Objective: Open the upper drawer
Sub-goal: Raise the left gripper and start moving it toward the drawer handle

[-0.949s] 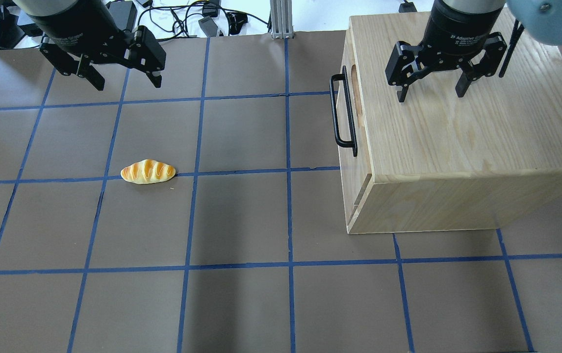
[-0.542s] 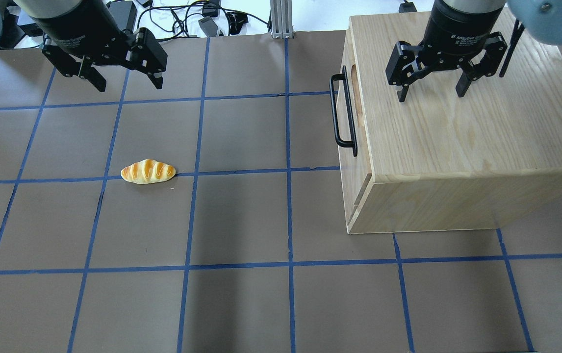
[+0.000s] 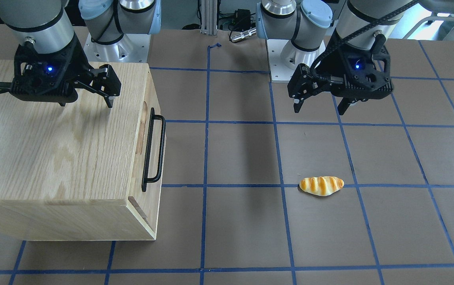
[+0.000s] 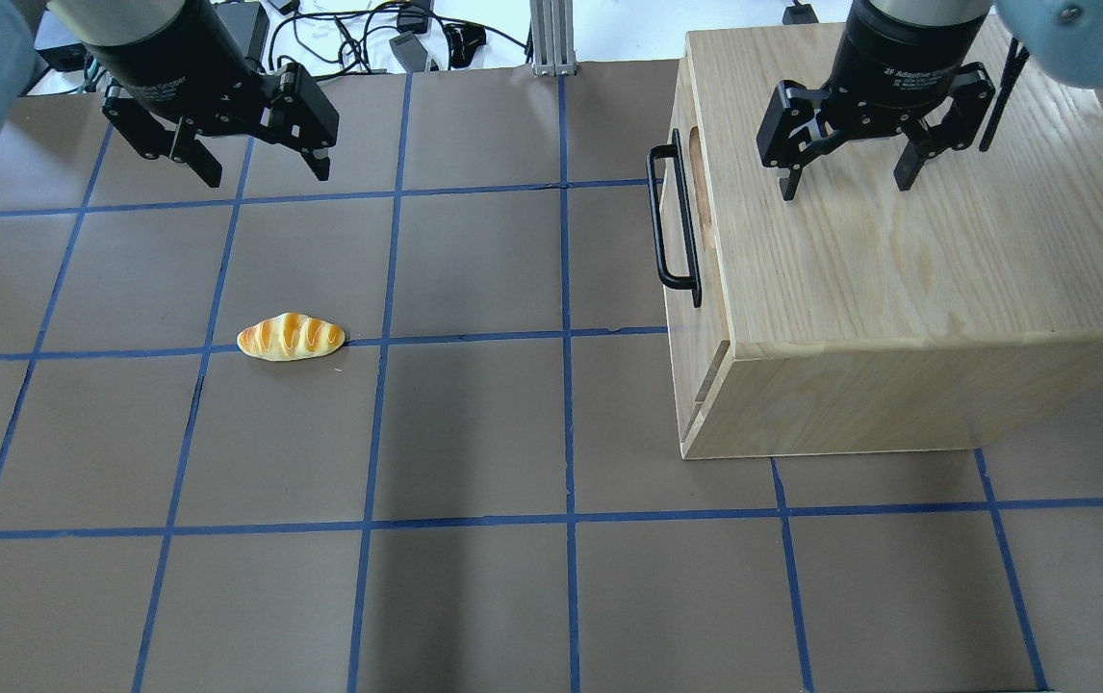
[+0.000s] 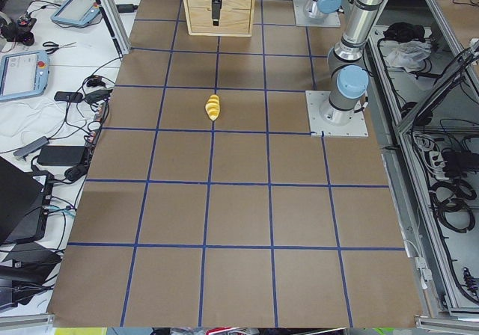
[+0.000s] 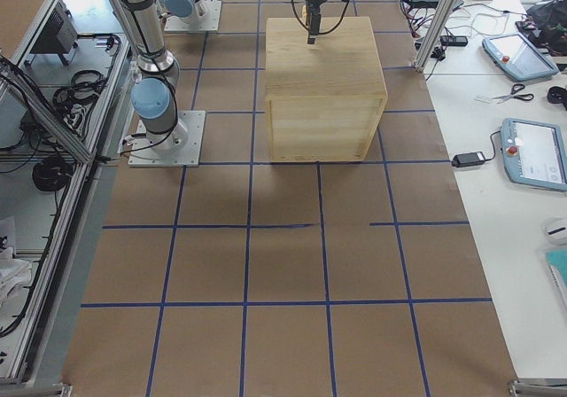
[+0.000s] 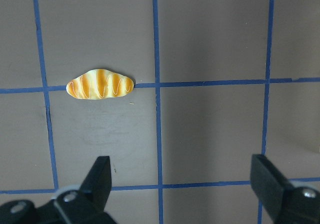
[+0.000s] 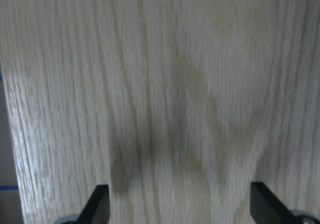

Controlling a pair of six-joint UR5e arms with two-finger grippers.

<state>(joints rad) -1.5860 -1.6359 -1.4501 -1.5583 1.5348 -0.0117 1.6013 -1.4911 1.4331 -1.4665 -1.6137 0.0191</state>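
Note:
The upper drawer [image 3: 148, 93] is the top part of the front of a light-wood cabinet [image 4: 898, 289]. It has a long black bar handle [image 4: 672, 217] and an oval cutout [image 4: 701, 183], and it sits shut, flush with the cabinet. My right gripper [image 4: 845, 188] is open and empty, hovering over the cabinet top behind the drawer front; the right wrist view [image 8: 180, 199] shows only wood grain. My left gripper [image 4: 268, 173] is open and empty above the mat, far left of the handle.
A toy bread roll [image 4: 290, 337] lies on the brown mat with blue grid lines, in front of my left gripper [image 7: 182, 176]. Cables and power bricks [image 4: 397, 38] lie beyond the mat's far edge. The cabinet [image 6: 323, 69] stands on the table's right part.
My left gripper has moved down a little over the mat. The right gripper, the drawer and the bread roll have not moved.

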